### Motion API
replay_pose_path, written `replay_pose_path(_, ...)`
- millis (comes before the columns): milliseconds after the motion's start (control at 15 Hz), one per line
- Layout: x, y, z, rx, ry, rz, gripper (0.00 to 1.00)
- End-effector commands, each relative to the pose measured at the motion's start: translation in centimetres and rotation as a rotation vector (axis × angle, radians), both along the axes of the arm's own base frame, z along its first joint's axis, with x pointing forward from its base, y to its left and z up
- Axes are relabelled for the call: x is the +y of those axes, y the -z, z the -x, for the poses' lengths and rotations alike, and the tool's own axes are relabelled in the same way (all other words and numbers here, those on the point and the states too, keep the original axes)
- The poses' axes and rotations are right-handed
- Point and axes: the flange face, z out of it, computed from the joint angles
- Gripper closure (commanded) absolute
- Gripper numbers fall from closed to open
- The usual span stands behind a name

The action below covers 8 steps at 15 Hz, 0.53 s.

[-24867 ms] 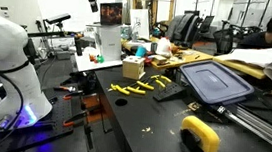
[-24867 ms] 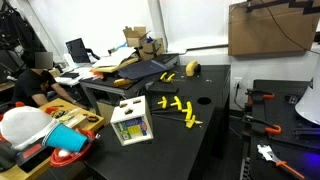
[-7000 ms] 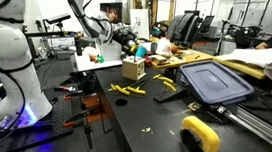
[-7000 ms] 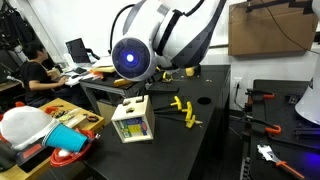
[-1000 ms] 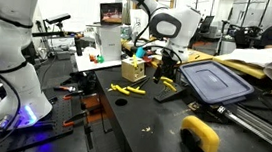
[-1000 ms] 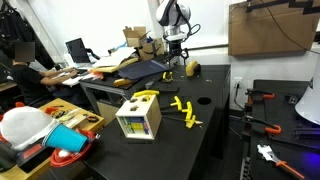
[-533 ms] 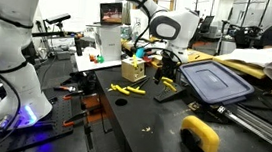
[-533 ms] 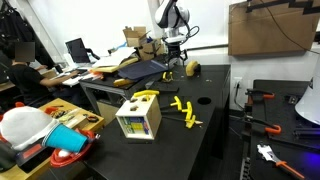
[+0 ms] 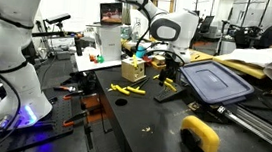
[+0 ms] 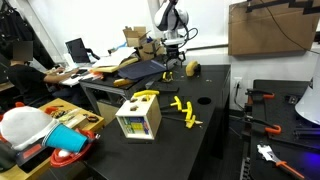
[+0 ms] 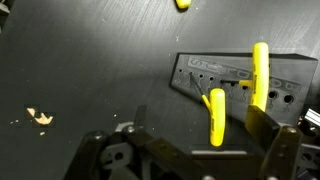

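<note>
In an exterior view the white arm bends down over the black table (image 9: 132, 121) at upper centre, and the gripper (image 9: 168, 66) hangs just above a yellow stick (image 9: 164, 82) standing in a dark plate (image 9: 168, 93). More yellow pieces (image 9: 127, 89) lie to the left, a wooden box (image 9: 133, 70) stands behind them, and a blue lid (image 9: 216, 82) lies to the right. From here I cannot tell how the fingers stand. In the exterior view from the opposite end, the gripper (image 10: 172, 62) is small and far off at upper centre, close over a yellow stick (image 10: 168, 75). The wooden box (image 10: 137, 120) stands in the foreground at lower centre with one yellow piece (image 10: 146, 96) resting on its top, and the loose yellow pieces (image 10: 186, 112) lie on the table to its right. In the wrist view the fingers (image 11: 285, 150) are spread wide along the bottom edge with nothing pinched between them. The yellow stick (image 11: 216, 118) stands right of centre, in line with the gap, its shaft in a hole of the dark plate (image 11: 225, 75). A second yellow stick (image 11: 260, 70) stands in a hole of that plate. Judging from this, the pickup is not yet made: the gripper (image 11: 195, 160) is lined up over the stick but apart from it, and the sticks remain on the table.
</note>
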Motion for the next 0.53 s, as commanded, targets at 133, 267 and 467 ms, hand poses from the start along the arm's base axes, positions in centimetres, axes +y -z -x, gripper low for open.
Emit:
replay_pose_path(133,-0.9,0.5,-1.6,-0.028,-0.004,0.043,0.00)
replay_pose_path(267,-1.0,0.7,-2.0,-0.031,-0.004,0.047,0.00)
replay_pose_path(467,-1.4,1.4,-2.6,-0.013,-0.001,0.040,0.00)
